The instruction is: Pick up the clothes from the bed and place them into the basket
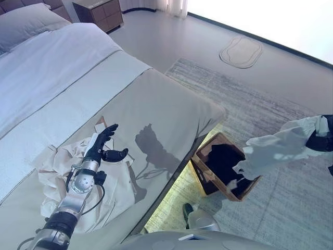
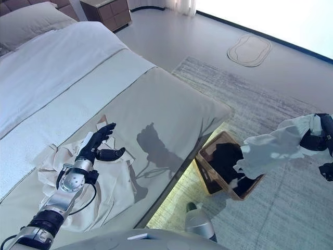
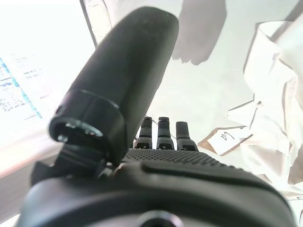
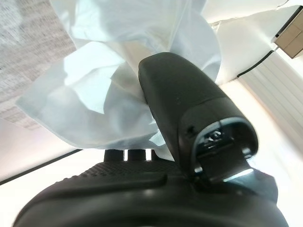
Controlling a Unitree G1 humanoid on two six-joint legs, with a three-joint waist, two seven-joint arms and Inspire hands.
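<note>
two garments (image 1: 78, 177), one basket (image 1: 205, 179), one bed (image 1: 166, 109)

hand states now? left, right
Left hand: open, fingers straight, over the cream garment on the bed.
Right hand: shut on the white garment, which hangs above the basket.

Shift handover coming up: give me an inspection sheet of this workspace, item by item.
Surface: beige bedspread on the bed, partly covered by the cream garment.
Job's things: crumpled cream garment lies on the bed; pale white garment hangs over the brown rectangular basket, which already holds dark clothing.
Clutter: nothing seen.
Hands: left hand open above the cream garment; right hand shut on the white garment.
Cables: black cable looping beside the left arm.
Surroundings: grey rug, wooden nightstand, grey pillow.
</note>
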